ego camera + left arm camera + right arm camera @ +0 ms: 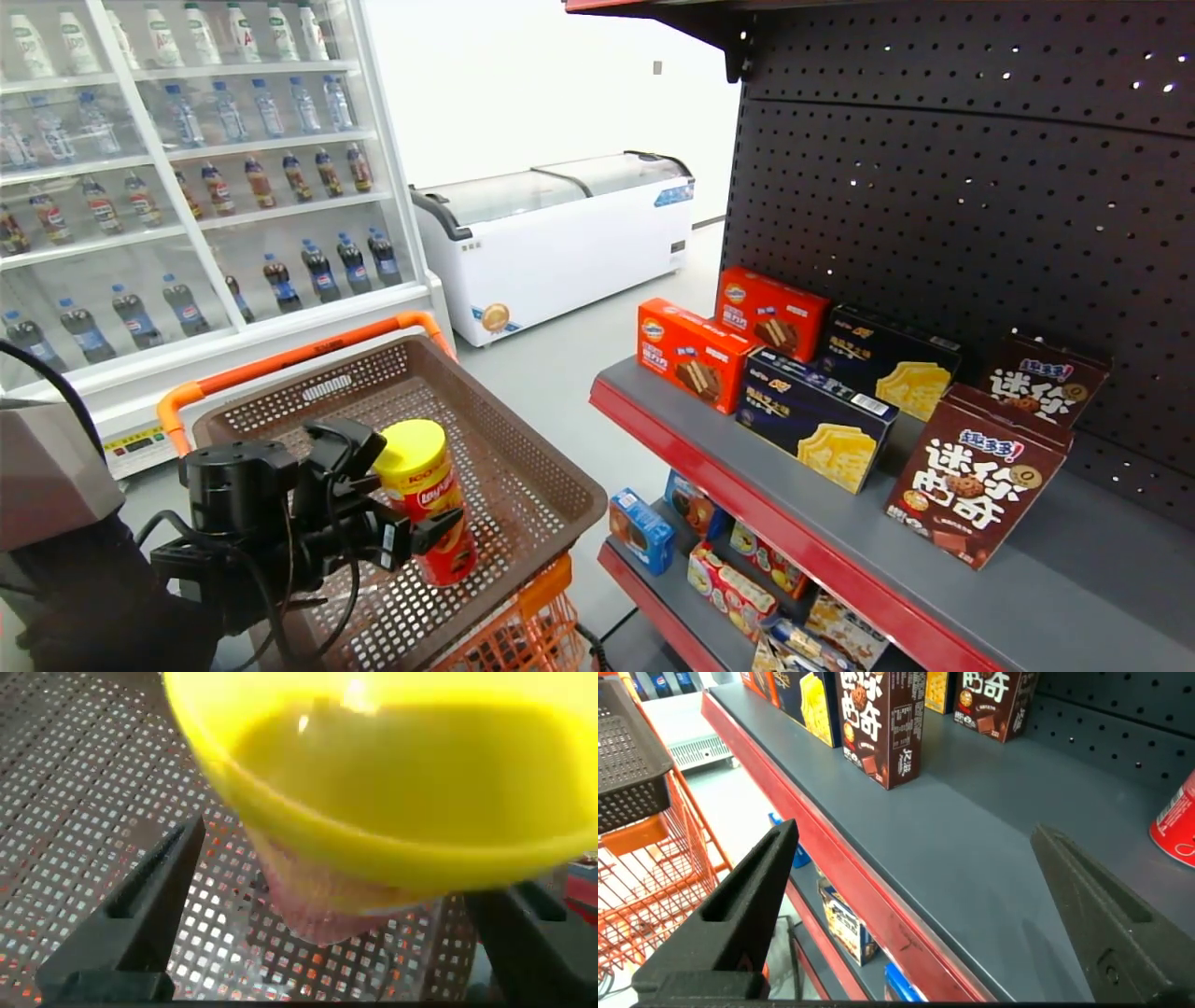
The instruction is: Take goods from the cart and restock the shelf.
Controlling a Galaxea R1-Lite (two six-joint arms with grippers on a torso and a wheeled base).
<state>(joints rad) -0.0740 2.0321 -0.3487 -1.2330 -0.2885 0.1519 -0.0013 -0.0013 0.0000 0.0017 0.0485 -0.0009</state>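
At cart (537,471), left claw (403,499) around can (417,459)

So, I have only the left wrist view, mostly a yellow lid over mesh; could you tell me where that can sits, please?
Observer: The can has a red body and stands nearly upright in the brown basket on top of the orange cart, with the left gripper at it.
Operator: Thank you. Is there room on the shelf?
Observer: Yes, the grey shelf is bare to the right of the brown boxes.
Operator: And where is the right arm?
Observer: The right gripper hangs open at that bare stretch, where a red container stands.
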